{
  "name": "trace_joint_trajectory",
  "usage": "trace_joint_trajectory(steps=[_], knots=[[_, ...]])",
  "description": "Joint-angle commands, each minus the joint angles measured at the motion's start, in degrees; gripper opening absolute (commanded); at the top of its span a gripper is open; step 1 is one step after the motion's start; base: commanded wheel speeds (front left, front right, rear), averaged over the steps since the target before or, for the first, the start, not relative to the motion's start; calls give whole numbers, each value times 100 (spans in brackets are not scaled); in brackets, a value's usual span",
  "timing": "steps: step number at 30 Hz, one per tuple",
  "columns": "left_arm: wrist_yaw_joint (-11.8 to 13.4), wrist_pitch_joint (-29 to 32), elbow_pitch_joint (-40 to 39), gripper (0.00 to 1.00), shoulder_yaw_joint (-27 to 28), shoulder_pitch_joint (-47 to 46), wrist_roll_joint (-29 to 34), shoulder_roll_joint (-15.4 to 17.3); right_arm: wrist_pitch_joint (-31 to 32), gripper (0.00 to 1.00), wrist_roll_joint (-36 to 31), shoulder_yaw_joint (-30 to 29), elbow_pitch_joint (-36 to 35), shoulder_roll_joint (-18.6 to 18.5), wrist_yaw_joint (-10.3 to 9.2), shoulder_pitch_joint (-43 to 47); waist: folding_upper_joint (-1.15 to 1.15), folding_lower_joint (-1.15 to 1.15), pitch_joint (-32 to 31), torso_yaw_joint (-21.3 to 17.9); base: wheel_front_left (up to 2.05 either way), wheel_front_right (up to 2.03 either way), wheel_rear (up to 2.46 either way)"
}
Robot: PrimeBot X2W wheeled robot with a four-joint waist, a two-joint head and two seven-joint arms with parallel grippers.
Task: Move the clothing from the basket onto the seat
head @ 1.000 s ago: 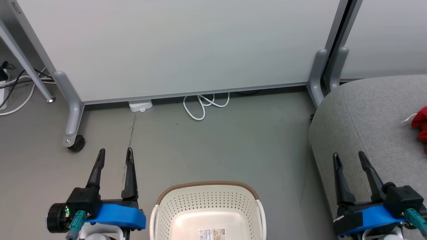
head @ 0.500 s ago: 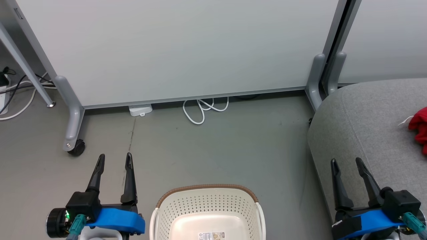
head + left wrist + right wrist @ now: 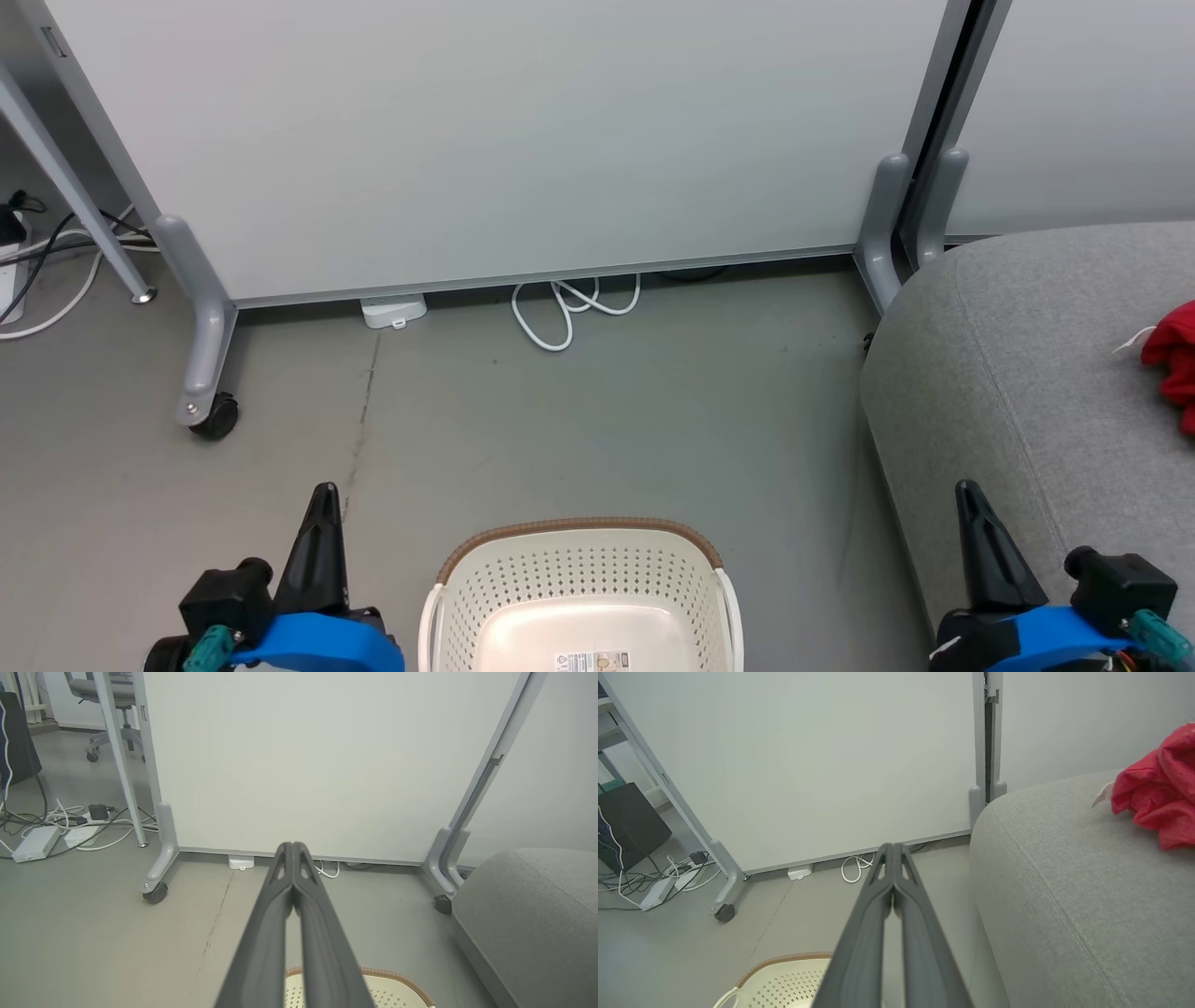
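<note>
This was an office-like workroom. Tall pale-grey partition panels (image 3: 485, 140) stood on grey metal legs with black castor wheels (image 3: 217, 415) over a smooth grey floor (image 3: 607, 420). White cables (image 3: 569, 308) looped under one panel. White power strips (image 3: 37, 842) lay among tangled leads, near a grey swivel chair (image 3: 96, 687) on castors. A large grey woven-fabric upholstered seat (image 3: 1027, 355) stood beside the panels.

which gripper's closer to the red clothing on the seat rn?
Right. The right gripper is shut at the seat's near edge, red clothing ahead to its right. The left gripper is shut over the floor, on the basket's left side.
</note>
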Motion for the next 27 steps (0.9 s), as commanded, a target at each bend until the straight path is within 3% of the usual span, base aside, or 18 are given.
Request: trace_joint_trajectory(steps=[1,27], knots=[[-14,60,-96,0,74,-152,-297,6,62,0,304,-30,-86,-17,0,-108,0,0,1,-5,0,0,0],[-97,668,-234,0,308,-268,-2854,7,679,0,2844,-108,-142,-26,0,-261,0,0,-4,-67,0,0,0]])
